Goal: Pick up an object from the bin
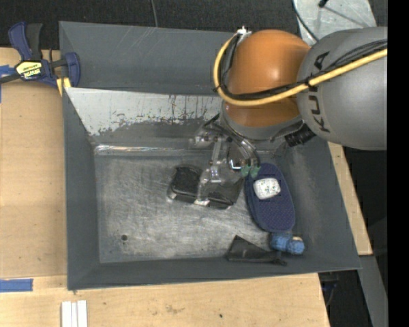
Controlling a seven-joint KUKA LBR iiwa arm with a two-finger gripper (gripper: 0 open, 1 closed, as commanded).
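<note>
My gripper (215,171) hangs below the arm's orange cover, in the middle of the bin toward the back. Its tip is down over one small black thing. One part of it shows just to the left of the tip. The other part is right under and in front of the tip. Whether the tip touches it I cannot make out. A dark blue oval thing with a white round label (269,200) lies close on its right.
A black wedge-shaped piece (251,251) lies by the front wall, with a small bright blue cap (288,244) next to it on the right. The bin floor to the left is bare grey metal. The arm and its cover overhang the back right corner.
</note>
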